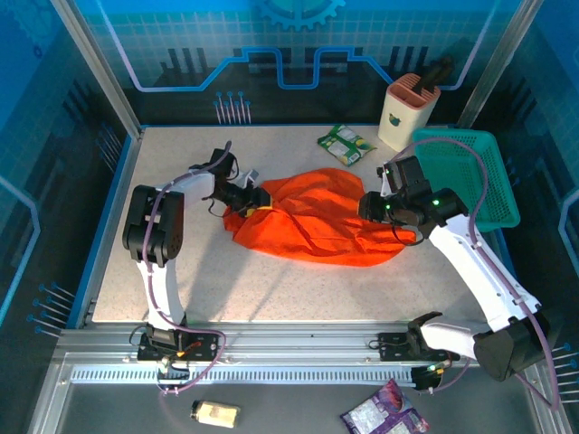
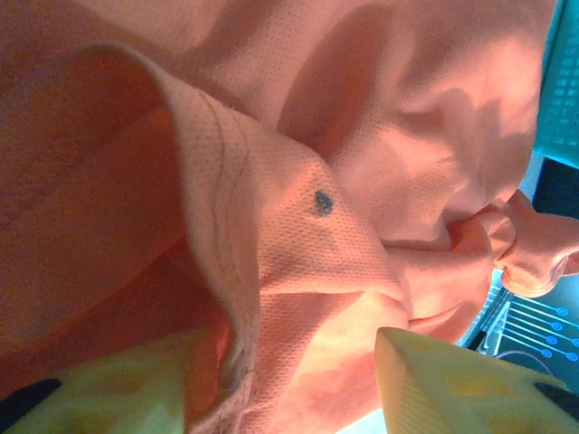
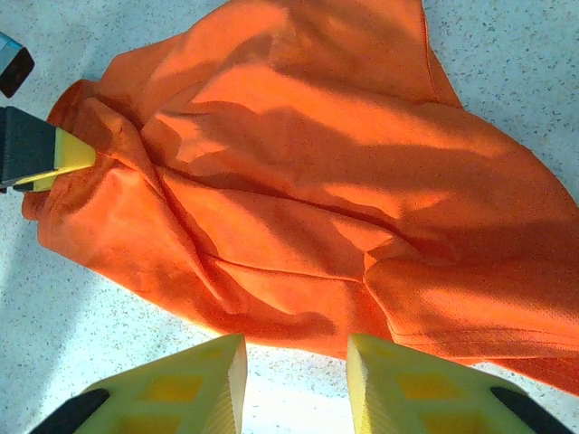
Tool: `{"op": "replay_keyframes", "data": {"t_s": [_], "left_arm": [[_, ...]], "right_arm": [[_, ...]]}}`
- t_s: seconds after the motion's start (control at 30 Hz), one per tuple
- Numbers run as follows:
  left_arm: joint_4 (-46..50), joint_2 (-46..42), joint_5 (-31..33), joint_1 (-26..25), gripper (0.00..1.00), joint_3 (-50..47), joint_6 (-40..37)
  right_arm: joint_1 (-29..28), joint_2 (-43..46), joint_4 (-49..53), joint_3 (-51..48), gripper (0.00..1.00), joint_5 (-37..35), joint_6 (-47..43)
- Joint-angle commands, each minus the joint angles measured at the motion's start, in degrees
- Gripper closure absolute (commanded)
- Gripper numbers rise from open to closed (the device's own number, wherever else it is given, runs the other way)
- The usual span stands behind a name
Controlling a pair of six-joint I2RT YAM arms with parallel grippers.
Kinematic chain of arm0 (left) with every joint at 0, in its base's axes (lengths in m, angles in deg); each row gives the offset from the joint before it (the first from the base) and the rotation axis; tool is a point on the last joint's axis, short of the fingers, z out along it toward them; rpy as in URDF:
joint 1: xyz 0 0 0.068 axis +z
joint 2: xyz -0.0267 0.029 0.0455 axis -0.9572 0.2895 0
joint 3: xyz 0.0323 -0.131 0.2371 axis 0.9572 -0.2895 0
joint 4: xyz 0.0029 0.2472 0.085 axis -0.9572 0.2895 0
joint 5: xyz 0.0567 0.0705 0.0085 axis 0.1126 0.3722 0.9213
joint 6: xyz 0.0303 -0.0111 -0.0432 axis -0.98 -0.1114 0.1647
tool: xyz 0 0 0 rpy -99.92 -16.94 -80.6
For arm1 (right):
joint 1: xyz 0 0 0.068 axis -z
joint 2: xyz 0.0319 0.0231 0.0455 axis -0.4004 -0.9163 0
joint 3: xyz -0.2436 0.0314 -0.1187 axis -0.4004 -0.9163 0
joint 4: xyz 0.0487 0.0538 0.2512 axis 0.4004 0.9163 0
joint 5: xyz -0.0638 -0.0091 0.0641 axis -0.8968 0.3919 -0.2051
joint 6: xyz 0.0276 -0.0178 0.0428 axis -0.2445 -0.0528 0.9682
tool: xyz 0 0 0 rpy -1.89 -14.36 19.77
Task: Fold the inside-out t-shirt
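The inside-out t-shirt (image 1: pixel 317 221) lies crumpled in a wide heap on the table, bright orange and wrinkly. My left gripper (image 1: pixel 253 197) is at its left end. In the left wrist view, the shirt's cloth (image 2: pixel 362 136) and a thick hem run between the yellow fingers of that gripper (image 2: pixel 289 342), which stand well apart. My right gripper (image 1: pixel 369 210) hovers at the shirt's right end. In the right wrist view it (image 3: pixel 296 342) is open over bare table, just short of the t-shirt's (image 3: pixel 298 181) edge. The left gripper's yellow fingertip (image 3: pixel 68 154) touches the far end.
A teal mesh basket (image 1: pixel 452 137) stands at the back right, close behind the right arm. Next to it is a cream holder (image 1: pixel 407 108), and a green packet (image 1: pixel 346 143) lies behind the shirt. Below the table's front rail lie a small bottle (image 1: pixel 217 414) and a purple packet (image 1: pixel 389 420).
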Motion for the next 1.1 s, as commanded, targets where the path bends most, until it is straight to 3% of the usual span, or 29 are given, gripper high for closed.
{"op": "replay_keyframes", "data": {"t_s": [0.0,0.13,0.43,0.6,0.8,1.07], "left_arm": [[1.0,-1.6,-0.8,-0.1,0.59,0.0,-1.2],[-1.2,-2.8,-0.1,0.0,0.74,0.0,0.1],[1.1,-2.7,4.1,0.0,0.9,1.2,-1.9],[0.1,-7.2,10.1,0.2,0.99,-1.2,-1.3],[0.6,-10.5,10.4,1.8,1.0,-3.3,-0.6],[1.0,-12.6,10.6,2.8,1.0,-4.9,-0.3]], "right_arm": [[-0.4,0.1,0.1,0.5,0.64,1.2,0.5],[-0.5,0.2,0.4,0.7,0.64,0.3,0.3],[-0.3,-0.7,0.5,-0.5,0.64,-0.9,-0.4],[1.9,-4.2,0.3,-3.8,0.66,-1.4,-2.3],[3.0,-7.8,0.8,-7.1,0.68,-1.8,-4.4],[-3.8,-9.3,0.4,-13.0,0.7,-6.6,0.9]]}}
